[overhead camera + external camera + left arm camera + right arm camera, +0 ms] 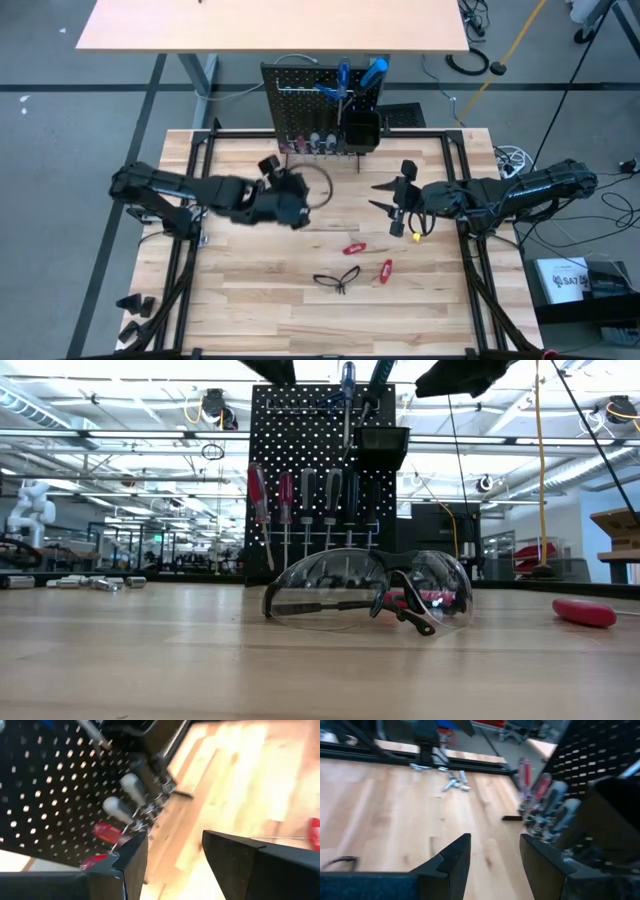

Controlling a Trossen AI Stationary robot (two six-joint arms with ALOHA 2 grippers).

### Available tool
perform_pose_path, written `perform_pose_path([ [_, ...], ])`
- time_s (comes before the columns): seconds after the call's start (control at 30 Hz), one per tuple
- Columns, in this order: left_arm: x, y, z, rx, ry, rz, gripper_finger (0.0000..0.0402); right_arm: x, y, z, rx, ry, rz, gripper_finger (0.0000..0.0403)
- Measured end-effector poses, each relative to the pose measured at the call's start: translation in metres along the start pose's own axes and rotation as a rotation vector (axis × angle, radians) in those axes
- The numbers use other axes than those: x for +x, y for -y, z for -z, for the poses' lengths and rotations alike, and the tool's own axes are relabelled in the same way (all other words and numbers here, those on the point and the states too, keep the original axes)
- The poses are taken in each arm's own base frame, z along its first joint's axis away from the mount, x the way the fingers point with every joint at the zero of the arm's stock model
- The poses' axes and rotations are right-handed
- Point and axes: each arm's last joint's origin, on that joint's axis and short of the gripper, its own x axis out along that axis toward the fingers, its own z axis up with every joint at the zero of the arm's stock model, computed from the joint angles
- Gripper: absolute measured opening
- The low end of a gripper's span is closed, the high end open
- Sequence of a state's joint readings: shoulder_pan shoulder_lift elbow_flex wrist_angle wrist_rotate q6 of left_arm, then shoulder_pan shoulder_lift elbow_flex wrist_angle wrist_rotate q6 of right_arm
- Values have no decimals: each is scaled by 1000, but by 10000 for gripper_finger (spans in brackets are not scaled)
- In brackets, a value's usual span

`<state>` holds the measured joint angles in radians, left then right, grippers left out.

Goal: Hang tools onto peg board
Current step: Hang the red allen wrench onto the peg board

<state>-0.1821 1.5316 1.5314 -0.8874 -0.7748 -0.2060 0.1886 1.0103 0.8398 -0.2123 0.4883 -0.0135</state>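
The black peg board (320, 105) stands upright at the table's far edge. A row of red- and grey-handled screwdrivers (305, 500) hangs on it, two blue-handled ones (358, 75) sit at its top, and a black bin (360, 130) is fixed to it. Black-framed glasses (337, 280) lie on the table's near middle, resting on their lenses and temples (370, 595). Two red-handled tools (352, 248) (386, 270) lie flat beside them. My left gripper (285, 175) is open and empty in front of the board (175, 855). My right gripper (385, 196) is open and empty right of centre (495, 852).
Small silver pieces (455, 781) lie near the table's left rail, and also show in the low view (95, 582). A black frame rail (200, 200) runs round the tabletop. A thin dark loop of cable (320, 185) hangs from my left gripper. Bare wood lies between the grippers and the glasses.
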Motion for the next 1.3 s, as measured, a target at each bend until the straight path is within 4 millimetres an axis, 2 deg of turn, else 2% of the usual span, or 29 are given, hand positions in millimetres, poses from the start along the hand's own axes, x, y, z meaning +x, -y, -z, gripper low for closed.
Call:
perform_pose_path([
  [0.13, -21, 10, 10, 38, 9, -70, 196, 0, -1, -1, 11, 8, -31, 162],
  [0.23, -36, 8, 27, 53, -29, -158, 196, 0, -1, -1, 7, 10, -22, 162],
  [0.43, -58, -2, 82, 28, -63, -194, 196, 4, -2, -1, -1, 16, -19, 162],
  [0.57, -54, 3, 120, -16, -33, -70, 196, 14, -8, -3, 28, 38, -23, 162],
  [0.7, -39, 21, 145, -9, 46, 220, 196, 32, -20, 2, 77, 20, -90, 162],
  [0.83, -23, 44, 150, 62, 337, 629, 196, 54, -36, 16, 128, -75, -218, 162],
  [0.93, -14, 48, 150, 94, 592, 797, 196, 70, -49, 35, 153, -203, -316, 162],
  [1.0, -7, 44, 149, 90, 670, 784, 196, 80, -55, 49, 180, -305, -329, 162],
  [1.1, 8, 30, 144, 57, 672, 701, 196, 86, -60, 71, 244, -490, -296, 162],
  [1.2, 23, 15, 139, 30, 658, 654, 196, 82, -61, 88, 295, -691, -324, 162],
  [1.3, 35, 0, 133, 21, 669, 677, 196, 70, -64, 100, 387, -906, -324, 162],
])
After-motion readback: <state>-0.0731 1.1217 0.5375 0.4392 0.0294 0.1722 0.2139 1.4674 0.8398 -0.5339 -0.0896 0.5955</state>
